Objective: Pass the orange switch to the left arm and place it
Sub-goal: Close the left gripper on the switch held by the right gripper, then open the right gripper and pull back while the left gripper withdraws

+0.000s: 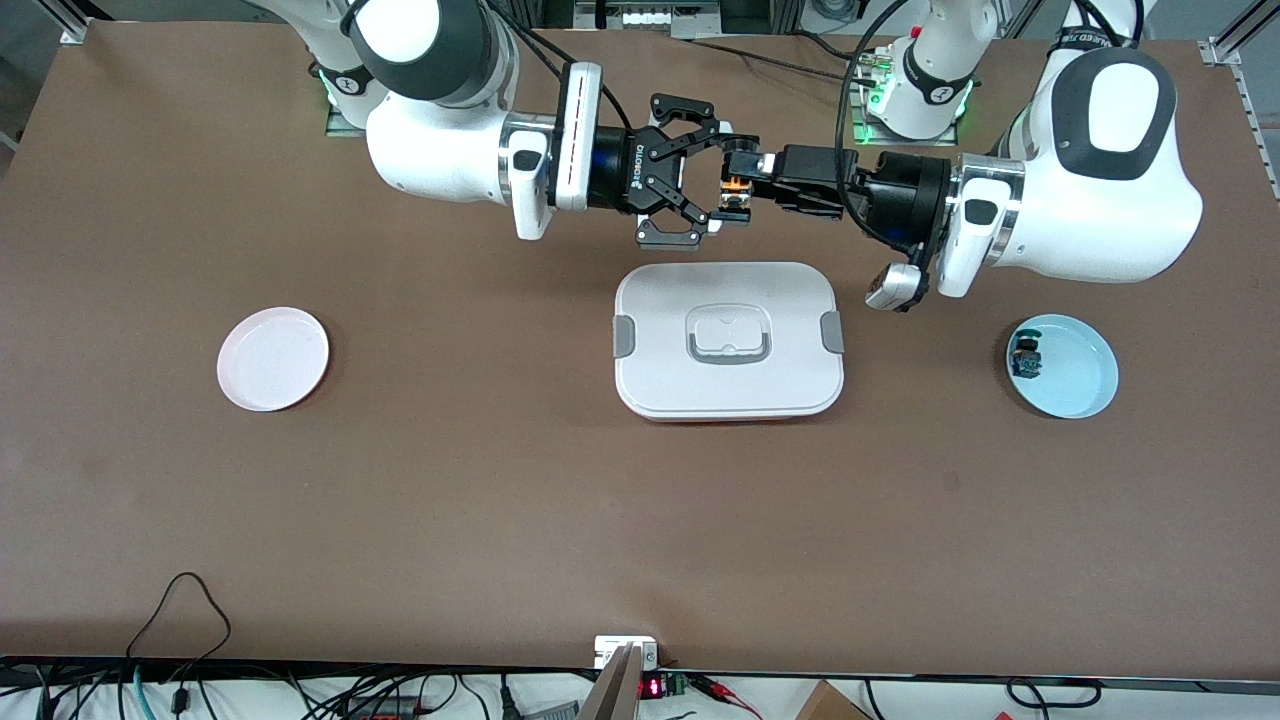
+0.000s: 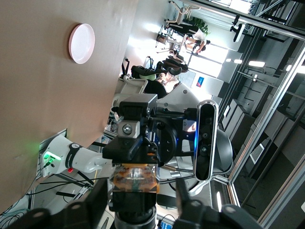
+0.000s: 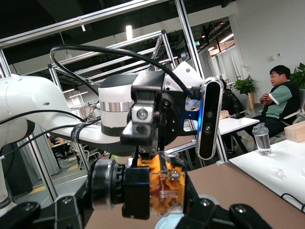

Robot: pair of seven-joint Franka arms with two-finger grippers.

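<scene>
The orange switch hangs in the air between both grippers, over the table just past the box's edge nearest the robots' bases. My left gripper is shut on it, its fingers seen edge-on. My right gripper faces it, jaws wide open on either side of the switch without gripping. In the left wrist view the switch sits between my left gripper's dark fingers. In the right wrist view the switch lies between my right gripper's spread fingers. The white box stands closed at mid-table.
A pink plate lies toward the right arm's end and also shows in the left wrist view. A pale blue plate toward the left arm's end holds a blue-green switch. Cables hang along the table's near edge.
</scene>
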